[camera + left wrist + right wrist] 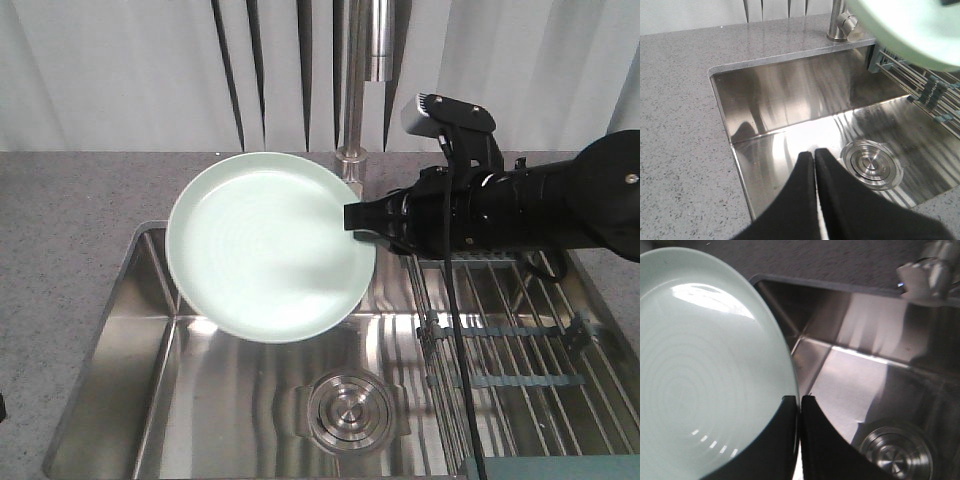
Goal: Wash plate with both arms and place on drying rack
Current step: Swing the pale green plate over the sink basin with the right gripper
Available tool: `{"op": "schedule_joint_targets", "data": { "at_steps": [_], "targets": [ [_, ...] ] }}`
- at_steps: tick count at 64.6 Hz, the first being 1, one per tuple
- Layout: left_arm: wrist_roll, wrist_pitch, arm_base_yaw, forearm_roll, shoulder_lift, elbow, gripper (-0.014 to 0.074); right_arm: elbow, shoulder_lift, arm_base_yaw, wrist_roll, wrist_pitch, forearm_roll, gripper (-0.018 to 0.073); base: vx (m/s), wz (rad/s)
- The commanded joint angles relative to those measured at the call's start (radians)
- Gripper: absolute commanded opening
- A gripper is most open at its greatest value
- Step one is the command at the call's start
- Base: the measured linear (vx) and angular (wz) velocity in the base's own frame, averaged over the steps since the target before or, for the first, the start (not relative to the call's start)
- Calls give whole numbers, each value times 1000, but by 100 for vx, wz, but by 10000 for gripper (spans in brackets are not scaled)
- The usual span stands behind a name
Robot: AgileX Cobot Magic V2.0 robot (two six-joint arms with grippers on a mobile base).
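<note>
The pale mint-green plate (265, 245) hangs tilted over the steel sink, its face toward the front camera. My right gripper (352, 222) is shut on the plate's right rim, reaching in from the right; in the right wrist view the plate (705, 375) fills the left side and my right gripper (800, 401) pinches its edge. Part of the plate (912, 27) shows at the top right of the left wrist view. My left gripper (814, 154) is shut with nothing in it, held up off the sink's front left, away from the plate. The drying rack (520, 340) lies across the sink's right side.
The sink basin (150, 340) has a round drain cover (345, 410) at its middle front. A steel faucet (355, 80) rises behind the plate. Grey speckled countertop (680, 125) surrounds the sink. A grey-green bar (550, 467) lies at the rack's near end.
</note>
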Motion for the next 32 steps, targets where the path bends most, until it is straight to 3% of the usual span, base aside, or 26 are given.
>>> {"op": "schedule_joint_targets", "data": {
  "at_steps": [1,10,18,26,32],
  "targets": [
    [-2,-55,0,-35,9,-25,-7,-46,-10,-82,3,-75,28,4,0,0],
    [-2,-55,0,-35,9,-25,-7,-46,-40,-196,3,62,-16,4,0,0],
    [-2,-55,0,-35,9,-25,-7,-46,-101,-261,4,231,-133,4,0,0],
    [-2,-55,0,-35,9,-25,-7,-46,-165,-263,47,377,-214,4,0,0],
    [-2,-55,0,-35,9,-25,-7,-46,-199,-208,88,434,-209,4,0,0]
  ]
}}
